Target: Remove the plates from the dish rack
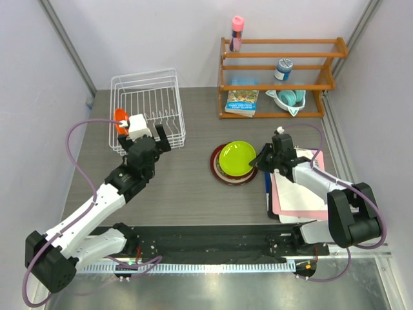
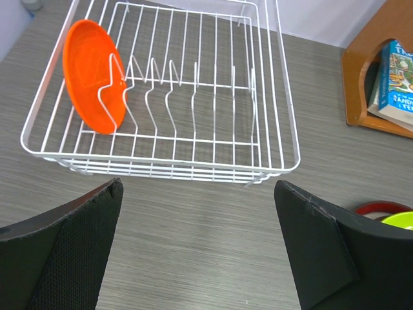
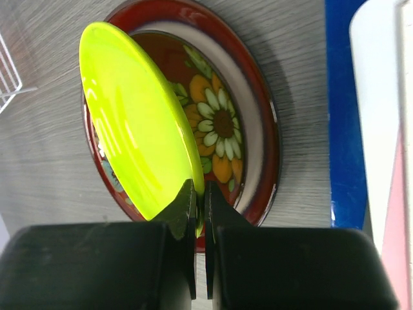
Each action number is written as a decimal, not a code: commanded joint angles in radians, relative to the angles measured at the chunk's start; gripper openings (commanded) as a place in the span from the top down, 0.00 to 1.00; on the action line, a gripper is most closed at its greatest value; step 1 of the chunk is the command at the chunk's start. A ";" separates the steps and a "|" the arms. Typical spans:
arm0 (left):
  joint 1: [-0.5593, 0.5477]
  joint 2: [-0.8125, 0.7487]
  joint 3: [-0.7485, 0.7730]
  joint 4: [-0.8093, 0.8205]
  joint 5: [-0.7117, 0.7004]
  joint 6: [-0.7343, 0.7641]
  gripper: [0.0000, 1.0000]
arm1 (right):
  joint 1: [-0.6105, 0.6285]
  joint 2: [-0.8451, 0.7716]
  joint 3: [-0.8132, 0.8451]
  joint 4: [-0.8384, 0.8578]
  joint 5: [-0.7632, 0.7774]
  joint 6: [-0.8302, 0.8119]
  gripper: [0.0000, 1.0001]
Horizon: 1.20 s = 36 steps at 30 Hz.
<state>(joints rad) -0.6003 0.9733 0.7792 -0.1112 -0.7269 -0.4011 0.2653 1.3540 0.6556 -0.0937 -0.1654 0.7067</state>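
plate (image 3: 132,123), lime green, pinched by right tool (image 3: 199,197).

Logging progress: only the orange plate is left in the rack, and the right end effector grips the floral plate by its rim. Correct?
No: the right end effector grips the lime green plate by its rim; the floral plate lies under it, per the right wrist view. Only the orange plate is left in the dish rack.

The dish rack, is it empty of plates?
No, an orange plate stands on edge inside the dish rack, near one end.
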 commanded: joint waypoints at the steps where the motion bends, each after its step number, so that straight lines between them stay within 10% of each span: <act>1: 0.000 -0.004 0.019 -0.001 -0.062 0.021 0.01 | -0.005 -0.006 0.026 0.049 -0.078 0.025 0.99; 19: 0.131 0.073 0.054 -0.015 -0.005 0.007 0.01 | -0.005 -0.022 0.084 -0.063 -0.033 -0.048 0.37; 36: 0.445 0.326 0.167 0.107 0.158 0.054 0.00 | -0.006 -0.112 0.144 -0.187 0.124 -0.161 0.33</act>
<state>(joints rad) -0.2031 1.2205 0.8825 -0.0937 -0.6346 -0.3729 0.2615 1.2499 0.7834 -0.2901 -0.0536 0.5823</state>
